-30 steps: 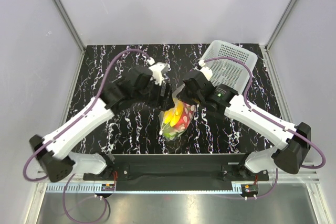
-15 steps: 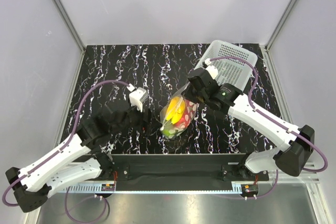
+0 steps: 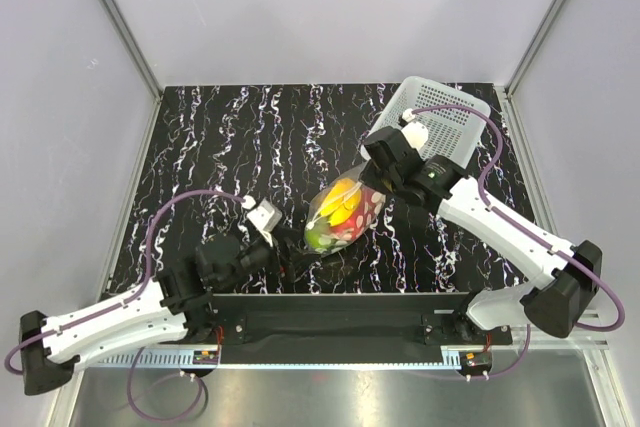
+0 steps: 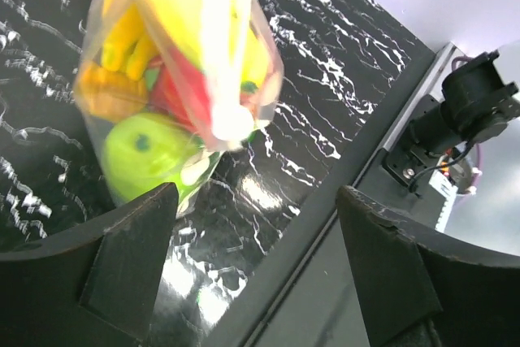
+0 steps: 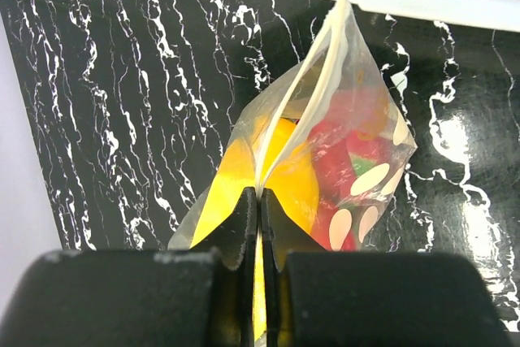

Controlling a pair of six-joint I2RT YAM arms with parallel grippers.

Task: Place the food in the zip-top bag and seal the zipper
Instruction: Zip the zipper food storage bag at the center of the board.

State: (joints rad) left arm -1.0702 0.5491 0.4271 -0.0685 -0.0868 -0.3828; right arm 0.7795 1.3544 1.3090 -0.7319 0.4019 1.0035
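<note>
Right claw point(image 5: 258, 199): clenched on the top edge of the zip-top bag point(image 3: 343, 212), both fingers pressed flat together over the plastic.

Bag position: middle of the worktop point(image 3: 230, 137), between the two claws, just beside the near-left corner of the white perforated basket point(image 3: 445, 112). It slants down and away from the right claw. Whether its lower end touches the worktop, cannot tell.

Contents, all inside the bag: yellow banana bunch point(image 4: 122, 38), green round fruit point(image 4: 146, 156) lowest, red fruit point(image 5: 349, 148) behind the white dots.

Zipper point(image 5: 294, 115): runs as two pale strips from the right claw's fingers to the bag's far corner. It is open there, the two strips standing apart.

Left claw point(image 4: 256, 197): released, fingers wide apart, empty, near the front edge of the worktop, apart from the bag.
</note>
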